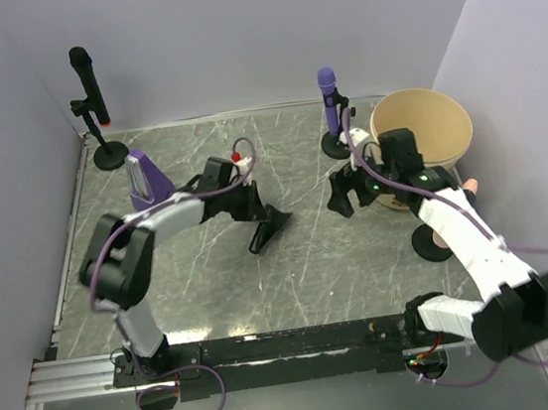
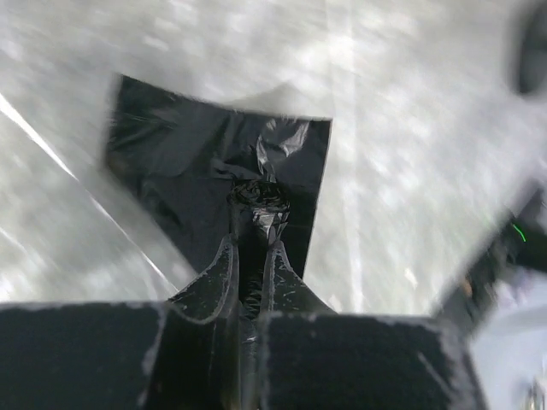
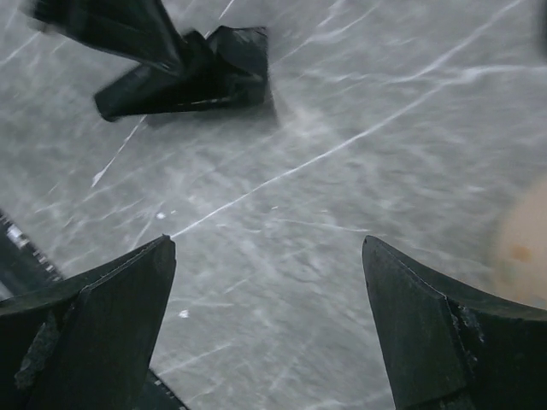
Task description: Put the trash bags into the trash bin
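A black trash bag (image 1: 270, 227) hangs crumpled from my left gripper (image 1: 254, 210), just above the middle of the table. In the left wrist view the left gripper (image 2: 254, 235) is shut on a bunched part of the bag (image 2: 197, 162), which spreads out below it. The tan trash bin (image 1: 423, 132) stands at the back right, upright and open. My right gripper (image 1: 346, 196) is open and empty, well above the table just left of the bin. In the right wrist view the right gripper (image 3: 269, 248) has its jaws wide apart over bare table, with the bag (image 3: 184, 77) at top left.
A purple microphone (image 1: 328, 88) on a round black base (image 1: 338, 145) stands next to the bin. A black microphone (image 1: 87, 83) on a stand is at the back left. A purple wedge-shaped object (image 1: 146, 179) is at the left. Another round black base (image 1: 434, 242) lies near the right arm.
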Tool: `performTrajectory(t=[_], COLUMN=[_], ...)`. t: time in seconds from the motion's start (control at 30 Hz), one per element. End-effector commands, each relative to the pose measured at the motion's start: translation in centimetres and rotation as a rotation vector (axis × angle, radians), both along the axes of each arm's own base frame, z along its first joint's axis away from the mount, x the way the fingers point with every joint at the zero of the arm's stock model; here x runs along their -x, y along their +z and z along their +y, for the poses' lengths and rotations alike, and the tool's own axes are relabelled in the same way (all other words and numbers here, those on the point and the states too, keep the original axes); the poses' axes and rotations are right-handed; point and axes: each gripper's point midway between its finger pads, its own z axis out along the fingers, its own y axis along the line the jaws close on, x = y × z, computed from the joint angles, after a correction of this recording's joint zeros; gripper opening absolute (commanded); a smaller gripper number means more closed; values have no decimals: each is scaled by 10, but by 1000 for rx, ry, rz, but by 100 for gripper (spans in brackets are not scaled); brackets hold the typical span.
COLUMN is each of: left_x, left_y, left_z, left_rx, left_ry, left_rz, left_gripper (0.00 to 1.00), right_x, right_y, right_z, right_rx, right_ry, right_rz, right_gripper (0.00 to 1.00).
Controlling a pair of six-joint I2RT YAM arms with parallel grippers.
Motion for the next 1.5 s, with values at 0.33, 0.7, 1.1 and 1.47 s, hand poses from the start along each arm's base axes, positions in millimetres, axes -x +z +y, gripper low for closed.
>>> performTrajectory(t=[0.33,0.7,1.1,1.47], left_x=[54,40,39,54], left_y=[41,-7,18,26], left_z=[34,76,88,96], left_rx=[225,225,412,368], left_ry=[-90,169,344,358], left_rz=[-134,123,391,445], left_gripper=[1,1,1,1], right_x=[41,60,65,50], right_y=[-65,-129,-151,-114], right_z=[122,154,187,240], right_rx=[-40,215,327,269], right_ry=[523,794,886,763], right_rz=[84,-98,-274,-545], right_gripper=[97,99,99,99])
